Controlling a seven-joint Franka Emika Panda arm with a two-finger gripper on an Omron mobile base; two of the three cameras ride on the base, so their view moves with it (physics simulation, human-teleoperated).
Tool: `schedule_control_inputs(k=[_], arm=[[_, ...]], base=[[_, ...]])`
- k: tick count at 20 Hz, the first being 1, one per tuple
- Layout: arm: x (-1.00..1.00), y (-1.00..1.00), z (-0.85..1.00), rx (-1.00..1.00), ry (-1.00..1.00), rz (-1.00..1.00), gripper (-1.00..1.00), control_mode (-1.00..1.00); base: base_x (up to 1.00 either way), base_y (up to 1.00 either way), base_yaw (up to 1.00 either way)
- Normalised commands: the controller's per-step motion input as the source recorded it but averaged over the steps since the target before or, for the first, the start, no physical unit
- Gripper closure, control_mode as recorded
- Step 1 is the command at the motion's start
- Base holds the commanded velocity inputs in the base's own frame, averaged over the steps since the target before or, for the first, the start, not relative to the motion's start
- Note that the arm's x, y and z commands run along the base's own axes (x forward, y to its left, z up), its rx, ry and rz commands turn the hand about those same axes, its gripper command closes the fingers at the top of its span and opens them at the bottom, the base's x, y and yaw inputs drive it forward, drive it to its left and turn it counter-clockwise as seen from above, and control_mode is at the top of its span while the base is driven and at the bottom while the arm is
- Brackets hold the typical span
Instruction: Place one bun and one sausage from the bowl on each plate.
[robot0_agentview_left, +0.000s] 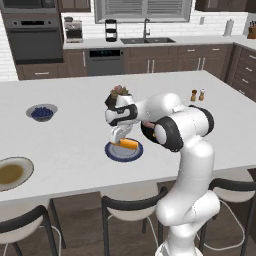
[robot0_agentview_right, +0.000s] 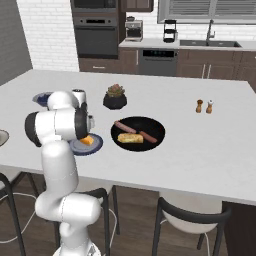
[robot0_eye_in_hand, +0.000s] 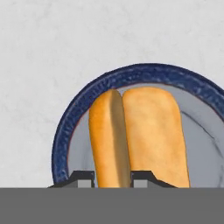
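My gripper (robot0_eye_in_hand: 112, 179) is shut on a golden bun (robot0_eye_in_hand: 138, 131), one finger on the left side of its near end, the other in the slit between its halves. The bun (robot0_agentview_left: 128, 144) lies over the blue-rimmed plate (robot0_agentview_left: 111, 152), on it or just above it; I cannot tell which. The gripper (robot0_agentview_left: 118, 140) points down at that plate (robot0_agentview_right: 95, 146) near the counter's front edge. To the right stands the black bowl (robot0_agentview_right: 156, 125), which holds another bun (robot0_agentview_right: 130, 138) and two sausages (robot0_agentview_right: 148, 136). A second plate (robot0_agentview_left: 25, 170), tan inside, sits far to the left.
A small bowl of blue berries (robot0_agentview_left: 41, 112) is at the back left and a black plant pot (robot0_agentview_right: 115, 100) stands behind the black bowl. Salt and pepper shakers (robot0_agentview_right: 204, 106) stand to the right. Stools (robot0_agentview_left: 127, 205) line the counter's front edge.
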Motion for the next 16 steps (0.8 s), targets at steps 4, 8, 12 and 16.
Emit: schedule_control_inputs(k=[4, 8, 12, 16], arm=[[0.14, 0.0, -0.04, 0.0, -0.05, 0.0, 1.0, -1.0], [0.42, 0.0, 0.0, 0.0, -0.08, 0.0, 1.0, -1.0], [0.37, 0.0, -0.18, 0.0, -0.01, 0.0, 1.0, -1.0], [0.16, 0.0, -0.29, 0.0, 0.0, 0.0, 1.0, -1.0]], base=[[0.0, 0.0, 0.0], [0.0, 0.0, 0.0], [0.0, 0.0, 0.0], [0.0, 0.0, 0.0]])
